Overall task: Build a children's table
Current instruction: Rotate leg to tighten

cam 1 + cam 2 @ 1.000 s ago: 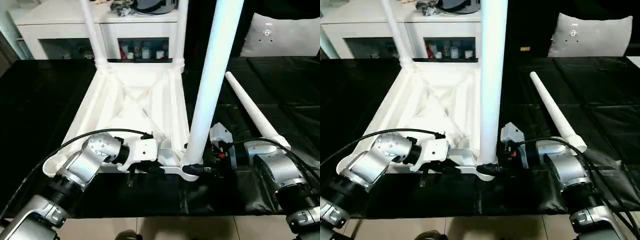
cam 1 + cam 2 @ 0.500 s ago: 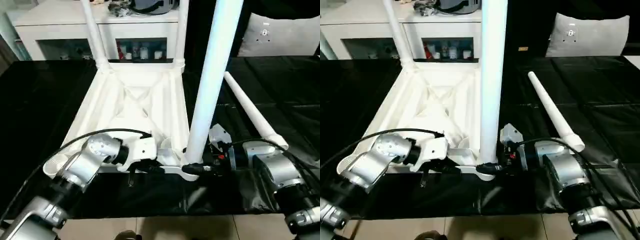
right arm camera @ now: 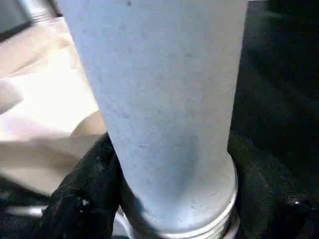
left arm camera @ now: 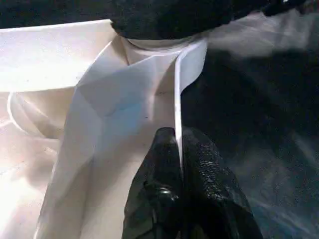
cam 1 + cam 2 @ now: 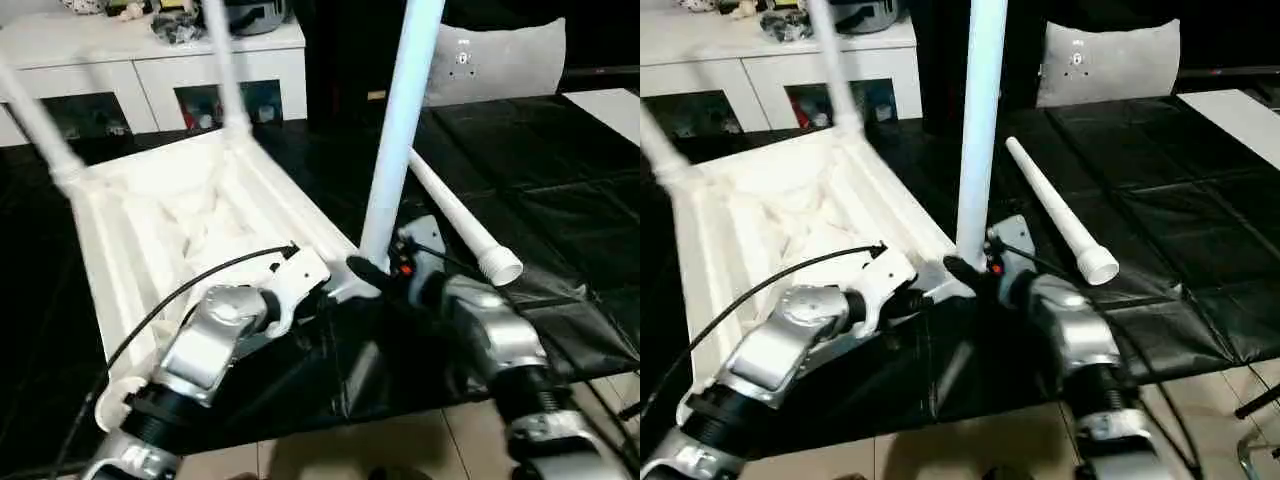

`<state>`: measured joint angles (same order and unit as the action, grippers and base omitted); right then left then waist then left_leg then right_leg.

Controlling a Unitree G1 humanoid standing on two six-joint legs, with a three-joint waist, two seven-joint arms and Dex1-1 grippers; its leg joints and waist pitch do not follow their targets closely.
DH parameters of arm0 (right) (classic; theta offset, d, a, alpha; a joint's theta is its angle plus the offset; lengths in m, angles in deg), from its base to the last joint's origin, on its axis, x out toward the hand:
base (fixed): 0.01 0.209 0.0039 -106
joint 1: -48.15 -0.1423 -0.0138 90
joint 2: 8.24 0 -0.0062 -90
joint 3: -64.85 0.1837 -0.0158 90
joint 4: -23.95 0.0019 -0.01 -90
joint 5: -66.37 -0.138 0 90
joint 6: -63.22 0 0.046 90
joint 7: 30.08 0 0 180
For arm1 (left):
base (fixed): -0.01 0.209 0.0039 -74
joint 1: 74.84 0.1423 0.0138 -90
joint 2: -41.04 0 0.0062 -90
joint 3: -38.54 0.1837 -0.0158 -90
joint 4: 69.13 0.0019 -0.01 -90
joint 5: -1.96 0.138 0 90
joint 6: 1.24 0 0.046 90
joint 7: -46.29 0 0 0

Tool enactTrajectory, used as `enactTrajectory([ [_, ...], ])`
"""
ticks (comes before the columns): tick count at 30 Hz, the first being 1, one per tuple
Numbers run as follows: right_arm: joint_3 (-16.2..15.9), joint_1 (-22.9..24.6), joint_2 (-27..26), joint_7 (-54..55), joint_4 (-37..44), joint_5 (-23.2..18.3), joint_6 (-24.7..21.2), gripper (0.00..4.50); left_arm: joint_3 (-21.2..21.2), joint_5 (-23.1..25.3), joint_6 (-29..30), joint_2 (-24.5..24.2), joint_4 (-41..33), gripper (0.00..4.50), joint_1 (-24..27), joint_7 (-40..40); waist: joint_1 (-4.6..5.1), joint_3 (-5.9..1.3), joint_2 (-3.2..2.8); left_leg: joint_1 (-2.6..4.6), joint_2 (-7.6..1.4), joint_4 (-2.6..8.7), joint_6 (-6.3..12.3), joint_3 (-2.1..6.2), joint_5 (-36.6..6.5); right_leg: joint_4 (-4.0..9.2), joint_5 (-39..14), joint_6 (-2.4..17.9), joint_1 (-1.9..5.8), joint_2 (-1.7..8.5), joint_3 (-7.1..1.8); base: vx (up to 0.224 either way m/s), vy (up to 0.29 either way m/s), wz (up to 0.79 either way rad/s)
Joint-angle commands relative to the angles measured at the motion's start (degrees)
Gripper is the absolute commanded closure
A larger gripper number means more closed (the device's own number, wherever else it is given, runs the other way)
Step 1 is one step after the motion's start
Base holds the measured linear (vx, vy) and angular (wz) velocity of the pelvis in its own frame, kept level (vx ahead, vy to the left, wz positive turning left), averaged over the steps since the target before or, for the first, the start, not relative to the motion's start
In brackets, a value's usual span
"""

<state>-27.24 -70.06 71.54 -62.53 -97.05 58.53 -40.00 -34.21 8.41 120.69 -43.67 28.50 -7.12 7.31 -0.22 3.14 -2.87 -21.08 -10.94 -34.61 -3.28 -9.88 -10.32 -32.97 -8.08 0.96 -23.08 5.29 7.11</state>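
tabletop point(image 5: 170, 215): light, stiff, slick plastic; thin rim is pinched by closed left gripper point(image 4: 178, 149) | upright leg point(image 5: 395, 140): clasped at its base between right gripper point(image 3: 172, 199) fingers; best held low.

No text, label, brand, number or sign can be read anywhere; the small items behind the white cabinet's point(image 5: 150, 75) glass doors are too blurred to make out.

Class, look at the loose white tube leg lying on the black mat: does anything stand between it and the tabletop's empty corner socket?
The right arm, the upright white tube leg and the left arm stand between the lying leg and the empty socket.
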Motion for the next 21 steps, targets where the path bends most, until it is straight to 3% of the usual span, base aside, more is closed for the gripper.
enactTrajectory([
  [1, -2.78, 0.77, -1.87, -1.25, -2.27, 0.49, -0.53, 1.82, 0.49, -0.41, -0.57, 1.60, -4.55, 4.50, -2.14, 1.45, -0.41, -3.75, 0.74, 0.40, -1.44, 4.01, 2.47, 1.20, -19.46, 5.79, -32.17, 4.64, 2.46, 3.37, -1.90, 0.000, 0.000, 0.00],
  [4, -2.01, 1.58, -0.49, -3.41, -0.77, -0.57, -0.18, 1.12, 0.40, -0.08, 0.12, 1.16, -4.75, 4.50, -2.28, 1.74, -0.56, -3.83, 0.49, 0.19, -1.57, 4.19, 3.04, 1.20, -19.01, 5.42, -29.50, 5.60, 2.59, 3.36, -2.24, 0.000, 0.000, 0.00],
  [7, -2.20, 2.34, 1.75, -7.43, 0.82, -1.01, 1.65, 0.90, 0.62, 0.03, -0.50, 0.29, -4.51, 4.50, -2.69, 1.46, -0.95, -4.02, 0.24, 0.08, -1.69, 4.17, 3.54, 1.06, -17.60, 5.01, -25.96, 7.01, 2.79, 3.37, -2.54, 0.000, 0.000, 0.00],
  [11, -1.94, 2.78, 5.37, -12.80, 2.33, -1.92, 4.05, 0.74, 1.14, 0.00, -1.16, -0.62, -4.59, 4.50, -2.83, 0.33, -1.94, -4.27, 0.46, -0.15, -1.88, 4.03, 4.71, 0.83, -14.72, 4.37, -21.05, 8.81, 3.07, 3.34, -2.78, 0.000, 0.000, 0.00],
  [12, -1.77, 2.73, 7.04, -15.25, 2.82, -2.36, 4.56, 0.47, 1.59, 0.04, -1.73, -1.23, -4.38, 4.50, -2.85, -0.46, -2.17, -4.24, 0.40, -0.15, -1.83, 3.97, 4.76, 0.77, -14.22, 4.35, -20.39, 9.24, 3.12, 3.30, -2.77, 0.000, 0.000, 0.00],
  [17, -1.05, 2.11, 15.28, -27.38, 5.58, -5.10, 4.33, 0.11, 4.46, -0.19, -7.56, -5.83, -2.63, 4.50, -2.85, -7.14, -3.03, -4.18, 0.48, -0.05, -1.95, 3.94, 5.70, 0.75, -14.13, 4.28, -20.80, 9.22, 3.21, 3.22, -2.78, 0.000, 0.000, 0.00],
  [21, -2.75, 2.18, 19.46, -34.98, 7.37, -5.94, 2.83, 0.11, 6.56, -0.25, -12.28, -9.20, -1.27, 4.50, -2.78, -12.32, -3.66, -4.11, 0.47, 0.24, -2.02, 3.97, 5.48, 0.76, -15.02, 4.38, -22.37, 8.91, 3.01, 3.19, -2.75, 0.000, 0.000, 0.00],
])
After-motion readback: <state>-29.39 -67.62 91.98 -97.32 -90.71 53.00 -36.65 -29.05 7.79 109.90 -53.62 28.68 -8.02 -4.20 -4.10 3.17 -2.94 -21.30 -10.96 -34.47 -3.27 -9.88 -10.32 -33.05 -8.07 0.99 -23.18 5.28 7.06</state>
